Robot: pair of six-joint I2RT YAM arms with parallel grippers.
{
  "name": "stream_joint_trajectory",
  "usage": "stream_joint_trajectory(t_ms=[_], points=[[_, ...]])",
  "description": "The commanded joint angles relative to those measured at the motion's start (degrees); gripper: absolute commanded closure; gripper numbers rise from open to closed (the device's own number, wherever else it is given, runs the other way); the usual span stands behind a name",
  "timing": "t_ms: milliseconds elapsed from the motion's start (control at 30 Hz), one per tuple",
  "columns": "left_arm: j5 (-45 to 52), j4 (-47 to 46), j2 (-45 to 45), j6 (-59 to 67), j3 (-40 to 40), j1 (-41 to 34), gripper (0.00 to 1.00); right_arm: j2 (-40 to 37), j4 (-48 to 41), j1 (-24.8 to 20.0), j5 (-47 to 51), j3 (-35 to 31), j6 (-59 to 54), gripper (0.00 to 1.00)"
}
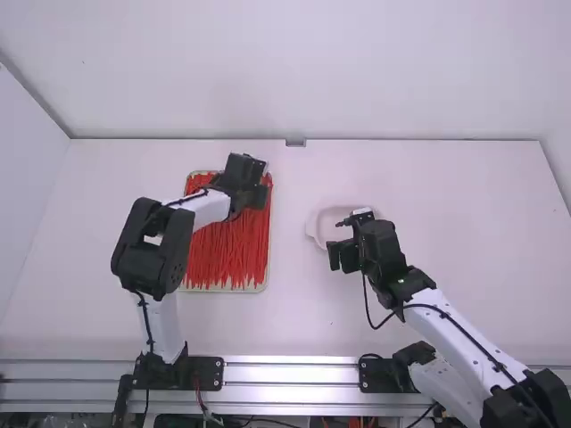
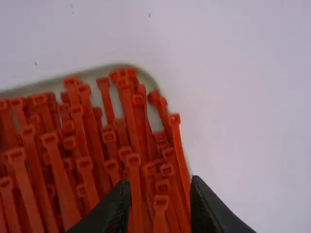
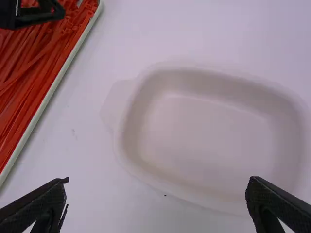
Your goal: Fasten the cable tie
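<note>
Red plastic cable ties (image 1: 227, 250), heaped left of centre, look light, springy and slick, best pinched mid-strap by the spread left hand (image 2: 159, 183); right hand (image 3: 155, 188) gapes too.

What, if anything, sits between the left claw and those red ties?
Nothing visible does. The left gripper hangs directly over the red cable ties piled in their tray, jaws open.
</note>
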Motion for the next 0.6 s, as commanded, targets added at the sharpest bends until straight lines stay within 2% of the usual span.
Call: stream_joint_trajectory(t_ms=[0,400,567], points=[[0.68,-0.09,0.52,0.00,-0.70,-0.31,0.67,-0.35,-0.09,-0.07,0.07,1.81,0.11,0.02],[0.59,0.83,0.52,0.37,-1.70,-0.31,0.71,-0.37,-0.04,-0.07,0.09,1.81,0.09,0.02],[0.63,2.75,0.52,0.20,-3.13,-0.33,0.69,-0.37,-0.24,-0.07,0.09,1.81,0.11,0.02]])
